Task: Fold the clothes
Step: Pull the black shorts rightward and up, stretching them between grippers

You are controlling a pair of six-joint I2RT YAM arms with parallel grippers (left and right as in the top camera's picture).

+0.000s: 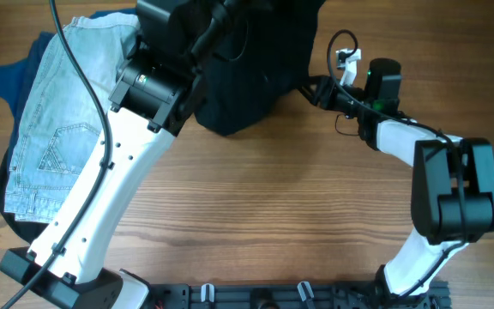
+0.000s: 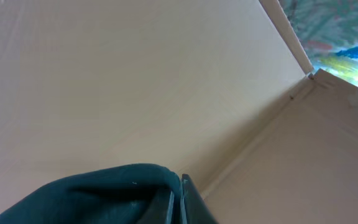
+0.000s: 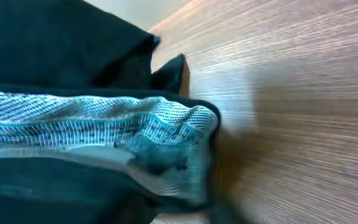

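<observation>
The black shorts (image 1: 247, 86) hang bunched at the top middle of the table, lifted at their top. My left gripper (image 1: 230, 34) is above them, shut on a fold of the black cloth (image 2: 104, 193), with its closed fingertips (image 2: 180, 202) showing in the left wrist view. My right gripper (image 1: 309, 87) is at the shorts' right edge, low over the table. In the right wrist view the pale patterned waistband lining (image 3: 104, 124) runs down into the blurred jaws (image 3: 210, 211), which are closing on it.
Light-blue denim shorts (image 1: 58, 120) lie at the far left on top of a blue top (image 1: 11, 77). The wooden table (image 1: 298, 197) spreads in front. The left wrist camera points up at beige cardboard panels (image 2: 135, 74).
</observation>
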